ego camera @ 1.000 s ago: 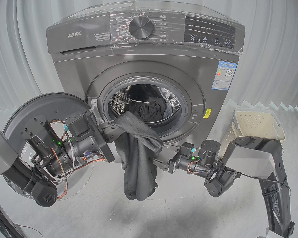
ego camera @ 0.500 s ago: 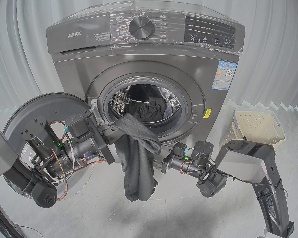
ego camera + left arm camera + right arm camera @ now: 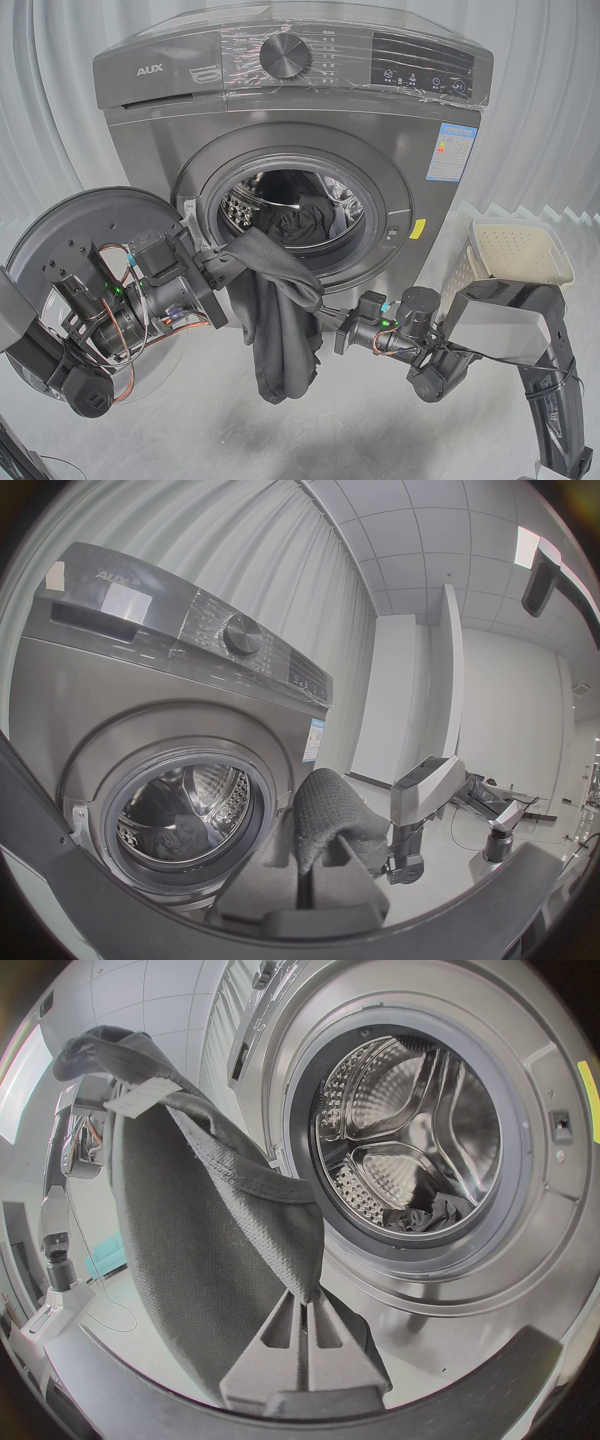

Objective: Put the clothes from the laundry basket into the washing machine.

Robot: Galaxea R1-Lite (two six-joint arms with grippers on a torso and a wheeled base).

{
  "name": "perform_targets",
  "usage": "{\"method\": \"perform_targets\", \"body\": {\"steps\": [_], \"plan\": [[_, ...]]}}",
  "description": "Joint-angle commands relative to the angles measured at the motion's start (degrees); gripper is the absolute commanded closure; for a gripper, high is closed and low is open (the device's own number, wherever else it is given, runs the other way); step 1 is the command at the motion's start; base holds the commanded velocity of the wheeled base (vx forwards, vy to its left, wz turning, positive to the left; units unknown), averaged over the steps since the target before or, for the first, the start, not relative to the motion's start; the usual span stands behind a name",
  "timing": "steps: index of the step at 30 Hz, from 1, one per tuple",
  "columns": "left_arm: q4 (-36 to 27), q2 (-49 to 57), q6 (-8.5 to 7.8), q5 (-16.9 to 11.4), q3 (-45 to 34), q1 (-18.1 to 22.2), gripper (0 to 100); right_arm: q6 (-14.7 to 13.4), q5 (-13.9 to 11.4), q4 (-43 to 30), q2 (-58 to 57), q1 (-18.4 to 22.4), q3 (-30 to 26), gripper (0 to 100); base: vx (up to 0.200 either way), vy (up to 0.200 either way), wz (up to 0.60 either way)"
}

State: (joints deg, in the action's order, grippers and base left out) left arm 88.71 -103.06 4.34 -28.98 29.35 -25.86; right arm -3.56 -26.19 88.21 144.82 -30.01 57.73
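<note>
A dark grey garment (image 3: pixel 278 312) hangs in front of the washing machine (image 3: pixel 287 125), stretched between both grippers. My left gripper (image 3: pixel 226 257) is shut on its upper end, just left of the drum opening (image 3: pixel 294 215); the cloth bulges over the fingers (image 3: pixel 312 880). My right gripper (image 3: pixel 320 309) is shut on the garment's right edge, below the opening (image 3: pixel 306 1316). The rest of the garment (image 3: pixel 206 1260) droops toward the floor. Dark clothes (image 3: pixel 300 222) lie inside the drum (image 3: pixel 425 1213). The cream laundry basket (image 3: pixel 519 253) stands on the floor at the right.
The machine's round door (image 3: pixel 94 219) is swung open to the left, behind my left arm. Grey floor (image 3: pixel 325 431) lies free below the hanging garment. Pale curtains (image 3: pixel 550 106) close off the space behind the machine.
My right arm moved slightly left, then came back right, and its gripper shut on the garment's edge. The left gripper stayed at about the same height; the hanging cloth did too.
</note>
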Motion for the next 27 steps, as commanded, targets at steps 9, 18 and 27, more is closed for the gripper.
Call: {"method": "perform_targets", "body": {"steps": [9,18,27], "plan": [[0.15,2.51,2.87,0.85,-3.25,5.47,100,1.80,5.27,0.21,-24.41,4.52,-22.31,100,0.000,0.000,0.00],[0.23,6.91,4.45,0.85,-8.35,6.61,100,1.45,14.41,-0.50,-41.20,3.29,-28.91,100,0.000,0.000,0.00],[0.15,7.17,4.54,1.38,-7.91,7.14,100,0.31,15.81,-0.32,-46.91,2.94,-33.21,100,0.000,0.000,0.00]]}}
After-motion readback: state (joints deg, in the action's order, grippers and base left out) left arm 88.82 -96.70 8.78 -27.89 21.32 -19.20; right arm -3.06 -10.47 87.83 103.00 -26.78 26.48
